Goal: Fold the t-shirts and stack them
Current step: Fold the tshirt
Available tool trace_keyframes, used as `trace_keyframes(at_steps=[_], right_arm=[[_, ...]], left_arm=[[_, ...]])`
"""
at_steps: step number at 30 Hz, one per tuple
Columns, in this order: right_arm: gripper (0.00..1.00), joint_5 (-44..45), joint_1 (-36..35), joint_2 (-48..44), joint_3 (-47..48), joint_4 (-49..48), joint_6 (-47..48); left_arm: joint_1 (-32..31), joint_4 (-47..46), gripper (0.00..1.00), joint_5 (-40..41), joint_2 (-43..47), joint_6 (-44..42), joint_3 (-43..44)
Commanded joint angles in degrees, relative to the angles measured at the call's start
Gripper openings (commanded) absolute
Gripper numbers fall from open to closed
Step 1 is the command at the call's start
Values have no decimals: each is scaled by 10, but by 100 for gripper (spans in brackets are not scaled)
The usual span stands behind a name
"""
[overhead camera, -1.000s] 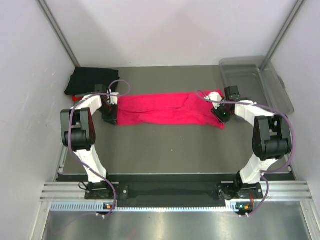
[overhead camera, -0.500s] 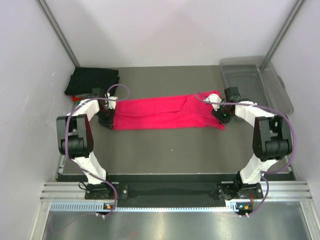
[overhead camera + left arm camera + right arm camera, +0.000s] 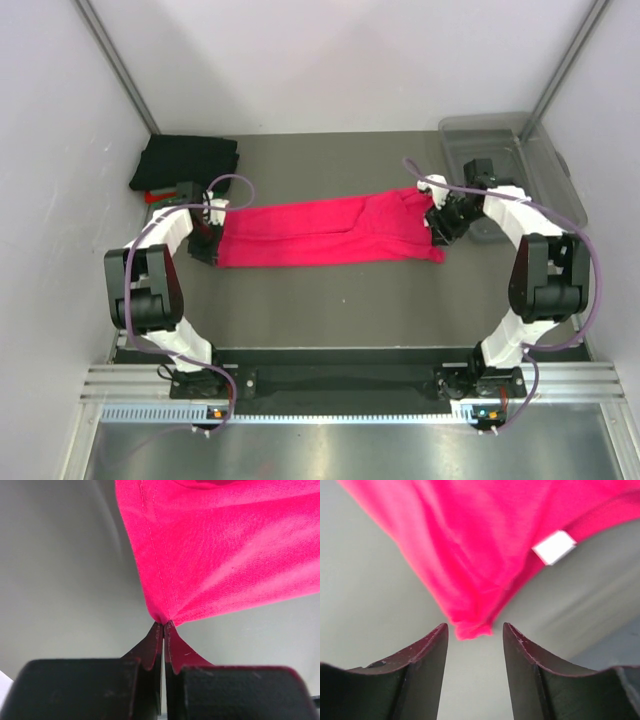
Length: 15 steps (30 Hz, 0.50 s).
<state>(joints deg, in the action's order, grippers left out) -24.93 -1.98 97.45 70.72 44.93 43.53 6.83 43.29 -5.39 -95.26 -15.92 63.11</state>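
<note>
The left end effector [image 3: 164, 626] pinched a corner of the tee [image 3: 320, 230]. The right end effector [image 3: 475, 629] gaped empty at its opposite edge, above the counter [image 3: 330, 295].

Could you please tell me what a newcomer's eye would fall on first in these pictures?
The bright pinkish-red cotton t-shirt lies stretched across the middle of the grey table. The left gripper pinches one corner shut, while the right gripper stands open at the other end, near the white neck label. A folded black t-shirt sits far left.
</note>
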Motion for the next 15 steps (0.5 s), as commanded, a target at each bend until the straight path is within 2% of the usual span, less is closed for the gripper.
trace_keyframes(at_steps=[1, 7, 15], right_arm=[[49, -108, 7, -15, 19, 97, 23], [50, -88, 8, -16, -24, 127, 65], [50, -40, 9, -24, -59, 90, 82]], left_arm=[[5, 3, 0, 10, 17, -8, 0], [6, -4, 0, 34, 13, -18, 1], [9, -15, 0, 38, 6, -16, -3]])
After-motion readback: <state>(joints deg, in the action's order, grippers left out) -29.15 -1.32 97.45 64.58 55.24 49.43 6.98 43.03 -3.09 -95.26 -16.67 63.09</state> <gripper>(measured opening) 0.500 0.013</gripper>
